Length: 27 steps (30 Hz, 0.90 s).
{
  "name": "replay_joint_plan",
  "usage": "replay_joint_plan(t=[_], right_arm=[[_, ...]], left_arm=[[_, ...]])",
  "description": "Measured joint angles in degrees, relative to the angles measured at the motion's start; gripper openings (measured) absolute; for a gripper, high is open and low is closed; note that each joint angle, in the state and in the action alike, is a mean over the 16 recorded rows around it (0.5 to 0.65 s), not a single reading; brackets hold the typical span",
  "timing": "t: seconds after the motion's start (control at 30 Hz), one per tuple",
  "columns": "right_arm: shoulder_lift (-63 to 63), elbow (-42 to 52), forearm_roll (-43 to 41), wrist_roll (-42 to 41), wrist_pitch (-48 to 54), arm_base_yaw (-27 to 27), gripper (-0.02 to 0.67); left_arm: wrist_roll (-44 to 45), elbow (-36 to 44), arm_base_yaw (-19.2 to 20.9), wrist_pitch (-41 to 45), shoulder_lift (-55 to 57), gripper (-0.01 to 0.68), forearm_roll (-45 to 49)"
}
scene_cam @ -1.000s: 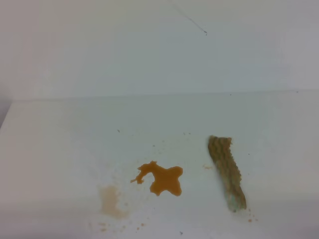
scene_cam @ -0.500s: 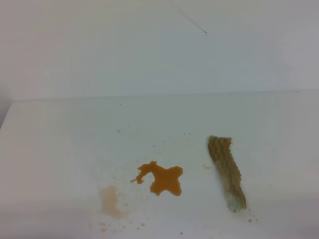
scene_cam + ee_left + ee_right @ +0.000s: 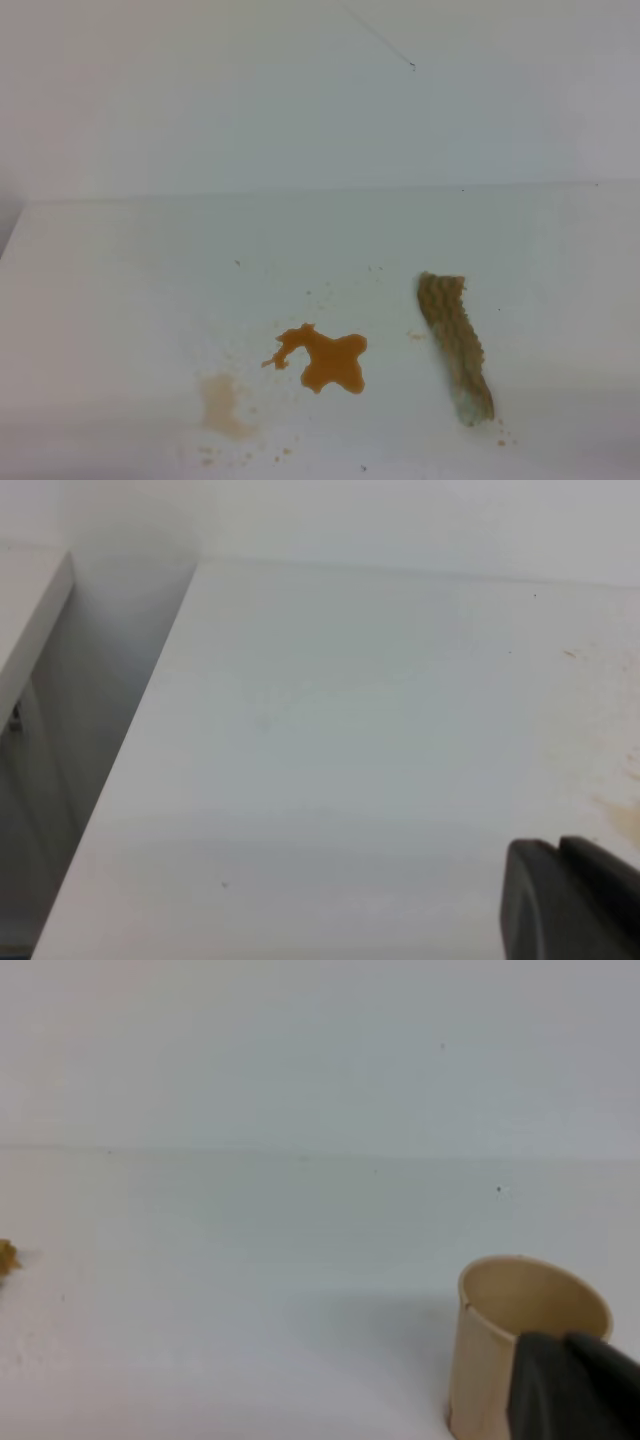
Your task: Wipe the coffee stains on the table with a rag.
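The coffee stains lie on the white table (image 3: 120, 290): an orange-brown lobed blotch (image 3: 325, 360) front of centre, a paler tan smear (image 3: 222, 405) to its left, and tiny brown specks around them. The rag (image 3: 455, 345), tan-brown and ribbed with a greyish near end, lies flat to the right of the blotch, apart from it. Neither gripper shows in the exterior view. A dark part of my left gripper (image 3: 565, 900) shows at the lower right of the left wrist view, over bare table. A dark part of my right gripper (image 3: 575, 1385) shows beside a cup. Neither view shows the jaws.
A tan paper cup (image 3: 510, 1340) stands upright on the table right by my right gripper. The table's left edge (image 3: 120, 780) drops off beside the left gripper. A white wall (image 3: 300, 100) rises behind the table. A small tan-brown bit (image 3: 5, 1257) shows at the right wrist view's left edge.
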Motion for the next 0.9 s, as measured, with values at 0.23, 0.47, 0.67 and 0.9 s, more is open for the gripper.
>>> replay_joint_plan(t=[0.23, 0.47, 0.67, 0.9], right_arm=[[0.0, 0.0, 1.1, 3.3, -9.9, 0.0, 0.011], [0.0, -0.5, 1.9, 8.8, -20.5, 0.0, 0.011], [0.0, -4.3, 1.1, 11.9, -22.3, 0.0, 0.011], [3.8, -14.1, -0.1, 13.1, -11.9, 0.0, 0.011]], left_arm=[[0.0, 0.0, 0.0, 0.0, 0.0, 0.001, 0.0], [0.0, 0.0, 0.0, 0.1, 0.0, 0.0, 0.0], [0.0, 0.0, 0.0, 0.1, 0.0, 0.0, 0.0], [0.0, 0.0, 0.0, 0.0, 0.0, 0.001, 0.0]])
